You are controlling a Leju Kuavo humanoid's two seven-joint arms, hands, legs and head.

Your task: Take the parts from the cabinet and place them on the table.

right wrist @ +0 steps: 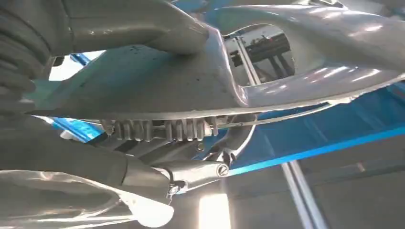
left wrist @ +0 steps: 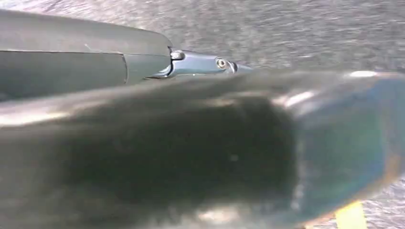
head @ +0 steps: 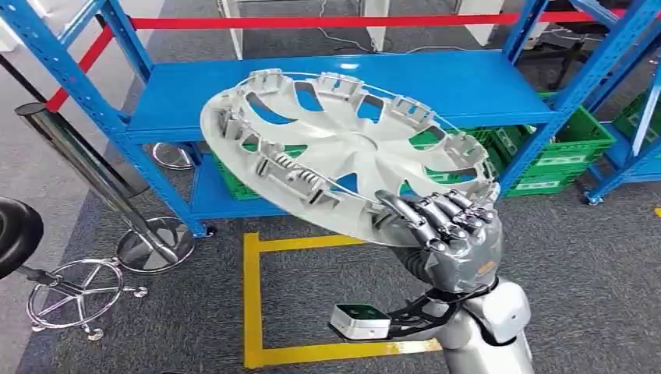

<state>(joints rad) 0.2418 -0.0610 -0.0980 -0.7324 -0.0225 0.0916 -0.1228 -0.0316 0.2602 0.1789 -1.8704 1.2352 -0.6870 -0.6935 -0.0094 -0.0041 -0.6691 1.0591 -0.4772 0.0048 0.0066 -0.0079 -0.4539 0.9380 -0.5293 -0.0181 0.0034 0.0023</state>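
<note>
Before the blue cabinet point(head: 327, 86), the robot's right hand point(head: 444, 226) grips a silver wheel cover point(head: 343, 152) by its near rim.

Fingers point(head: 436, 210) curl over the rim while the thumb point(right wrist: 143, 28) presses the other face; the cover hangs tilted above the grey floor and yellow tape point(head: 251, 296), clear of the shelf. Green crates point(head: 561, 152) sit on the low shelf. Whether the left hand is spread or closed, I cannot tell.

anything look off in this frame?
Nothing damaged or spilled. The hubcap sits tilted, gripped at one rim edge by the right hand, clear of the blue shelf.
</note>
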